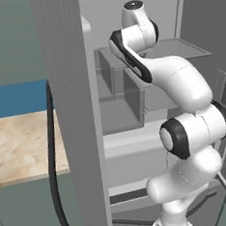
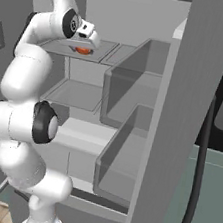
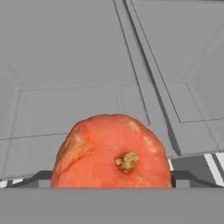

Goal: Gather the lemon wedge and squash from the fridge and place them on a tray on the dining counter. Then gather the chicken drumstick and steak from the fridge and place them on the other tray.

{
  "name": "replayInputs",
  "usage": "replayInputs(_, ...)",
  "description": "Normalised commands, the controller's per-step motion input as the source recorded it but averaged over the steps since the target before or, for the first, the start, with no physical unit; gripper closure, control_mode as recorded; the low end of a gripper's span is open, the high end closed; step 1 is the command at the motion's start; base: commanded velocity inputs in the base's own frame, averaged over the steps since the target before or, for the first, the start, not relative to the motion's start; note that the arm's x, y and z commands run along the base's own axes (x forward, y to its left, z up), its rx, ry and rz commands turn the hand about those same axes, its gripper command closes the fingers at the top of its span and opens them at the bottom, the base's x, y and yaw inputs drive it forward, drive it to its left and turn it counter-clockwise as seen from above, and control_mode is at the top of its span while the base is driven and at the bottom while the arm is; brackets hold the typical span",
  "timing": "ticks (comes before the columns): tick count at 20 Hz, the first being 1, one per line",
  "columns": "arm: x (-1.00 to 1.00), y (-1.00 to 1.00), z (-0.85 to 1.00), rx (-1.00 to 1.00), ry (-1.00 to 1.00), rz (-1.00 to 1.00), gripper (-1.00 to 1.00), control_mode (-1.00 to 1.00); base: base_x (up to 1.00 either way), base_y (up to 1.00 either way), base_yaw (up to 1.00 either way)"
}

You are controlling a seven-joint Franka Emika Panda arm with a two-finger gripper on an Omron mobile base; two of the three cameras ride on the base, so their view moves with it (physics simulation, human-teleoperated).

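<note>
A glossy white arm [image 1: 182,80] of rounded segments (dark bands at the joints).

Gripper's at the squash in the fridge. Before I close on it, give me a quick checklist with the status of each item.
1. Target is the squash, orange with its stem facing the camera: ok.
2. Squash centred ahead of the gripper in the hand view: ok.
3. Jaws wide enough to take it: ok, they stand open.
4. Fingers on either side of the squash: ok, one shows on each side of it.
5. Squash resting on the fridge shelf, under the hand in the right base view: ok.
6. Fridge door open, with room for the arm: ok.
</note>
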Motion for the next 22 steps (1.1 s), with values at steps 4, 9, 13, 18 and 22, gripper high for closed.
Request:
replayInputs(4, -1.0, 0.0, 0.0, 0.02, 0.0, -0.07, 1.0, -1.0, 0.0, 0.0, 0.0)
replayInputs(9, -1.0, 0.0, 0.0, 0.03, 0.07, -0.1, 1.0, -1.0, 0.0, 0.0, 0.0)
replayInputs(13, -1.0, -0.06, -0.05, 0.04, 0.08, -0.08, 1.0, -1.0, 0.0, 0.0, 0.0)
replayInputs(18, -1.0, -0.08, -0.05, 0.05, 0.07, -0.06, 1.0, -1.0, 0.0, 0.0, 0.0)
replayInputs(22, -1.0, -0.11, -0.09, 0.05, 0.06, -0.04, 1.0, -1.0, 0.0, 0.0, 0.0)
